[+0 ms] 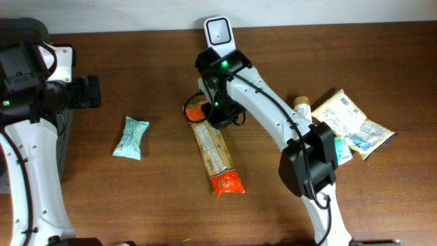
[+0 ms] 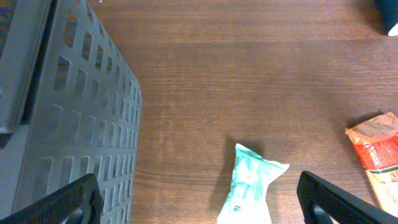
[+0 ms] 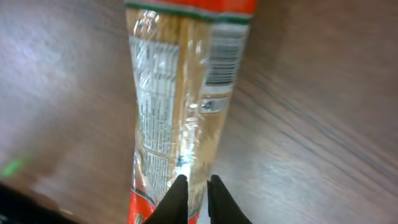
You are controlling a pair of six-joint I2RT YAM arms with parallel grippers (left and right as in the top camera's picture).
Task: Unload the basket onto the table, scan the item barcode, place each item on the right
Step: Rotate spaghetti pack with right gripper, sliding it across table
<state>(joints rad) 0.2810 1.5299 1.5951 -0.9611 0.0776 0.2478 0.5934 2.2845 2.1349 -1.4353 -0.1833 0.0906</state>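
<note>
Step in hand: the grasp, item not yet presented to the scanner. Right gripper [image 3: 197, 193] sits at bottom centre of the right wrist view, fingers clenched almost together with only a sliver between them, on the near end of the long snack pack [image 1: 215, 154]. It looks like they pinch the wrapper, but how deep the bite goes is unclear. The pack lies flat on the table [image 1: 136, 212], centre of the overhead frame, running from the gripper down toward lower centre, with orange ends and a clear middle. Barcode [image 3: 222, 56] is upper right in the wrist view, on the upward face near the end far from the fingers, a bit blurred. White-framed device [image 1: 217, 31] at top centre of the overhead is probably the scanner, going by its look. Left gripper [image 2: 202, 202] is released, fingers wide apart at the lower corners of its view, holding nothing, above bare table beside a mint packet [image 2: 252, 186]. A dark slotted basket [image 2: 81, 124] fills the left of that view. Other packets [image 1: 351, 123] lie at the right of the overhead, well apart from the pack. Next move calls for lifting the pack by the pinched end, carrying it up-frame to the device and turning the barcode face to its window. Likely trouble: an end grip on thin film, so the long pack may droop or slip.
</note>
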